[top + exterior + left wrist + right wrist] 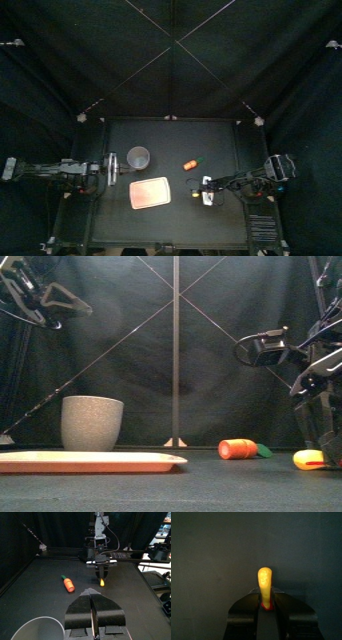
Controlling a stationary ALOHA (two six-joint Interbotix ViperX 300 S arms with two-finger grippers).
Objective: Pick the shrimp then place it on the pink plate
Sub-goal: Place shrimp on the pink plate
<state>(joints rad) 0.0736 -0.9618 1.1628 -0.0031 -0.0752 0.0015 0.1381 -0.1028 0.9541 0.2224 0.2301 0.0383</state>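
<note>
The shrimp [265, 586], a yellow-orange toy with a red tail end, sticks out from between my right gripper's [266, 605] jaws, which are shut on its tail. In the front view the shrimp [309, 459] is low at the right, at or just above the table; I cannot tell which. The pink plate [150, 193] lies flat left of the right gripper [207, 186], a short gap away. My left gripper [93, 612] rests shut and empty at the table's left side [107, 170], beside the plate.
A tall grey speckled cup [139, 156] stands behind the plate [87, 462]. An orange toy carrot with a green end [239, 449] lies on the table between the cup [91, 422] and the right gripper.
</note>
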